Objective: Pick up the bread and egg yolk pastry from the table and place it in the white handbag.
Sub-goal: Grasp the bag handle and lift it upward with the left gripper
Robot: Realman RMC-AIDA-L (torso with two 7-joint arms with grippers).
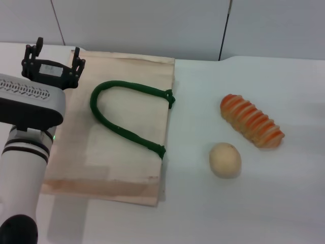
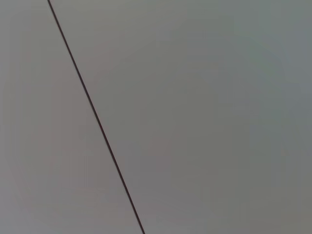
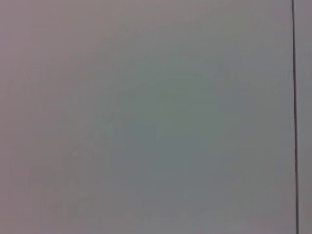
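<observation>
The white handbag [image 1: 122, 127] lies flat on the table [image 1: 244, 203] at the left, its dark green rope handle [image 1: 127, 109] looped on top. The striped orange and cream bread [image 1: 251, 121] lies to the right of the bag. The round beige egg yolk pastry [image 1: 225, 160] sits just in front of the bread, nearer the bag. My left gripper [image 1: 55, 55] is open and empty, raised over the bag's far left corner. My right gripper is out of view. Both wrist views show only a plain grey wall.
A grey panelled wall [image 1: 152, 25] runs behind the table. The table's far edge [image 1: 244, 58] lies just behind the bag and the bread.
</observation>
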